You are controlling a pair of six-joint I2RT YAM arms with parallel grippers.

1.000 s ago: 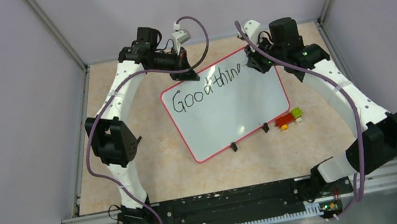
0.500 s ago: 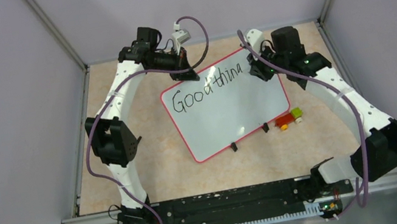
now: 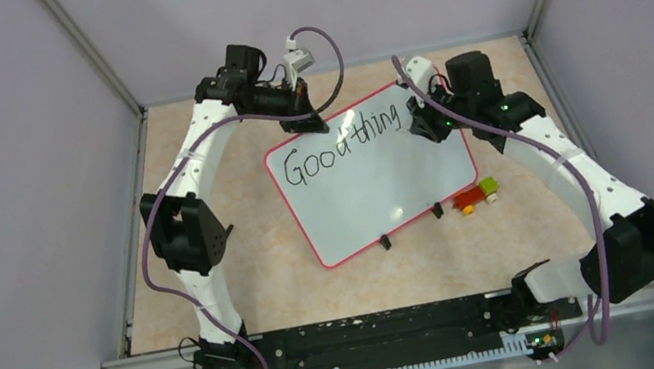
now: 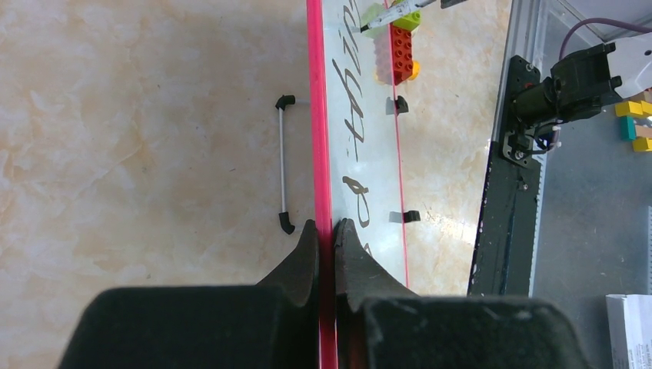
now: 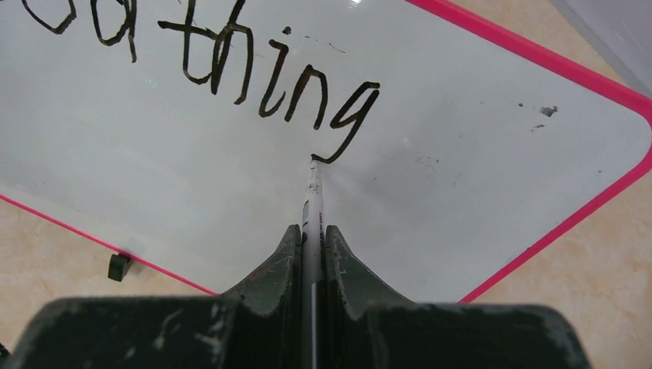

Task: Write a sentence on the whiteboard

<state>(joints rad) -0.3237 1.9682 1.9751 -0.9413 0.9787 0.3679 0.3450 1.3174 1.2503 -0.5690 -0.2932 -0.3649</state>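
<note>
Two grippers share the work. The left gripper [image 4: 325,227] is clamped on the red far edge of the whiteboard [image 3: 385,189], which lies askew between the arms with its small black feet toward the bases. The right gripper [image 5: 311,231] is closed on a marker [image 5: 311,192], whose tip touches the board at the tail of the last letter. Over the past second the sentence [image 3: 345,146] has grown from "Good thin" with a partial loop to "Good thing". The right gripper has drawn toward the near side as the descender of the g was made. With one line written, the writing looks finished, though the lower half of the board is bare. Toy bricks [image 3: 475,196] lie just beside the board's near right edge.
</note>
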